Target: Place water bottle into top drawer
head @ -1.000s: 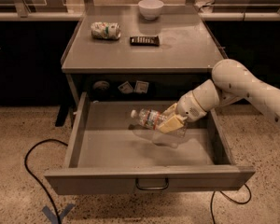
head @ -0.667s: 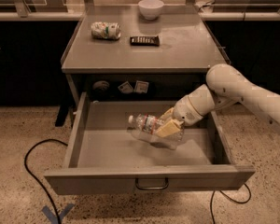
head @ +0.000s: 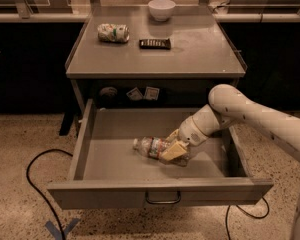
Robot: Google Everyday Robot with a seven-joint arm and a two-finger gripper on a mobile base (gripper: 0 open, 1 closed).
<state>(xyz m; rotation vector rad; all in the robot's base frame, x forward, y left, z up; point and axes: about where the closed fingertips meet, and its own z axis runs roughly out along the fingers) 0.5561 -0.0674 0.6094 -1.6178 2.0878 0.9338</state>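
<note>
Sinking since earlier: hand (head: pixel 174 151) and water bottle (head: pixel 149 146) sit lower, nearer the floor of the top drawer (head: pixel 115 129).
Grip: hand pinching the water bottle's body.
Drawer contents: the bottle lying sideways, cap pointing left.
Worktop (head: pixel 195 54): crushed can (head: pixel 113 32), white bowl (head: pixel 161 8), dark wrapped snack bar.

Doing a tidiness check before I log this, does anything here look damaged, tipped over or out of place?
The can at the back left of the table is crushed and lies on its side. In the open top drawer, the tool grips the water bottle, also on its side.
</note>
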